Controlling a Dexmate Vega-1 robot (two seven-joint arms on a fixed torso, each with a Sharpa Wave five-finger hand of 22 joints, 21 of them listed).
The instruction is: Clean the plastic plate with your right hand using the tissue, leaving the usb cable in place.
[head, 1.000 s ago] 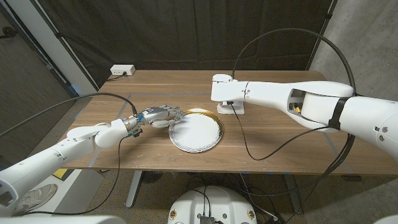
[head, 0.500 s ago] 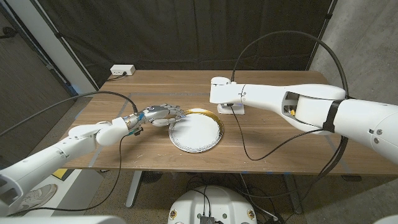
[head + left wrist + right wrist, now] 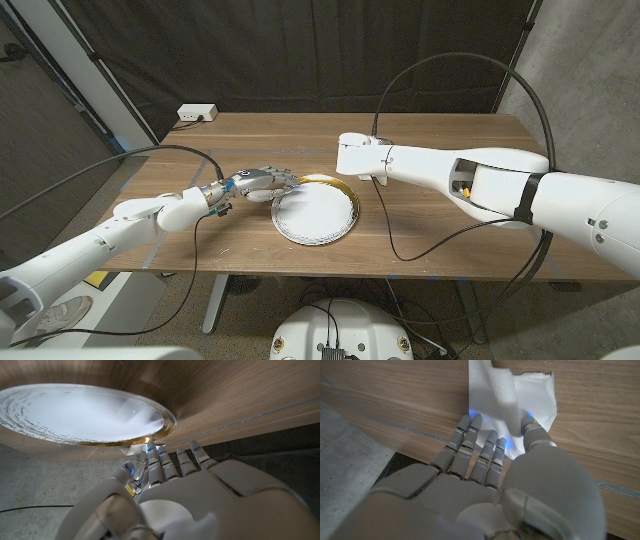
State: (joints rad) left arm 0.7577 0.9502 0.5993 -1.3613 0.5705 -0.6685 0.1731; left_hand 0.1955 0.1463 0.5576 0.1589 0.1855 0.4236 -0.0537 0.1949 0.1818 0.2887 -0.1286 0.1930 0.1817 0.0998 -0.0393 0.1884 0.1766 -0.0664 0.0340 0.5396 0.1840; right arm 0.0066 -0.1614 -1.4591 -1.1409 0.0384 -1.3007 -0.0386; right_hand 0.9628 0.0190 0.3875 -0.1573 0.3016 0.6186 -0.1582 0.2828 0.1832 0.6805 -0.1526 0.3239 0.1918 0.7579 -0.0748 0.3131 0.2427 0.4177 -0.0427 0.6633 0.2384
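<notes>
Tissue point(image 3: 512, 397) lies on the table right at the right hand's point(image 3: 492, 460) fingertips, thumb and fingers closing on its near edge; whether it's actually pinched, can't tell. Thin, soft, crumples easily, so probably best bunched at that near edge. Plate point(image 3: 316, 210) sits at the left hand's point(image 3: 258, 184) fingertips, which hover above its rim. Light plastic, likely slides unless steadied.

Plate point(image 3: 315, 212) mid-table point(image 3: 440, 235); tissue point(image 3: 512, 400) right of it; socket box point(image 3: 196, 113) far-left.
</notes>
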